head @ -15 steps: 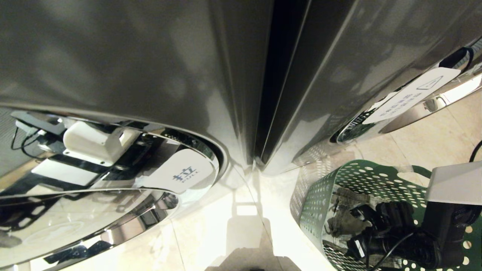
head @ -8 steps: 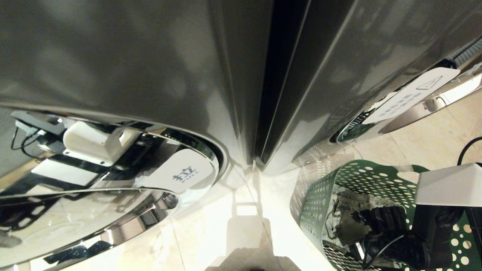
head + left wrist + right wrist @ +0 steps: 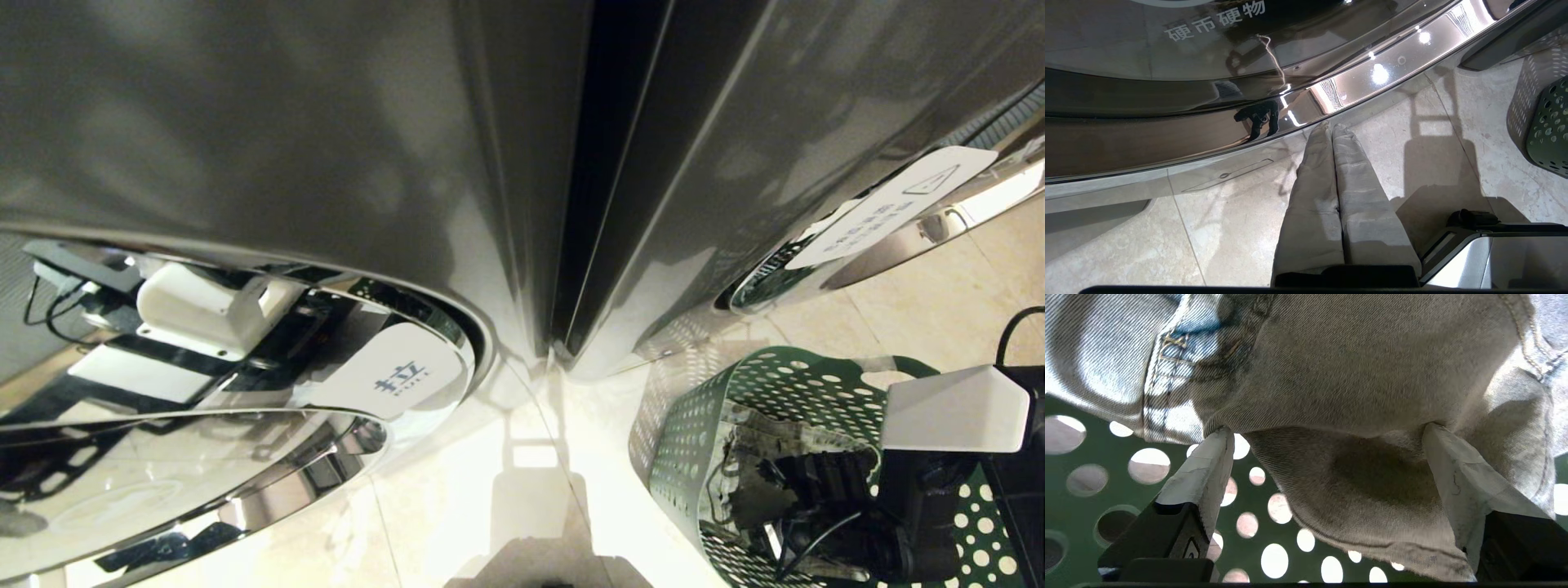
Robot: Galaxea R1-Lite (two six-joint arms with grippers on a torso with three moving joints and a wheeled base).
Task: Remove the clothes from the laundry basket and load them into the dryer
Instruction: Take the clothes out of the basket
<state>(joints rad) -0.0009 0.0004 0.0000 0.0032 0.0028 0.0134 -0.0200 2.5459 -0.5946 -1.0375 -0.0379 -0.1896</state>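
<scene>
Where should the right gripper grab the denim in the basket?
On the fold bulging between the right gripper's open fingers, coming from above into the green basket. The denim garment lies crumpled there; the fold already sits in the gap, so closing should probably pinch it.

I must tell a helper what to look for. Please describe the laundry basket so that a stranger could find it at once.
Two tall grey machines stand side by side on the pale tiled floor. The laundry basket sits on the floor before the right-hand one. Only it is green and full of round holes, with faded denim inside.
</scene>
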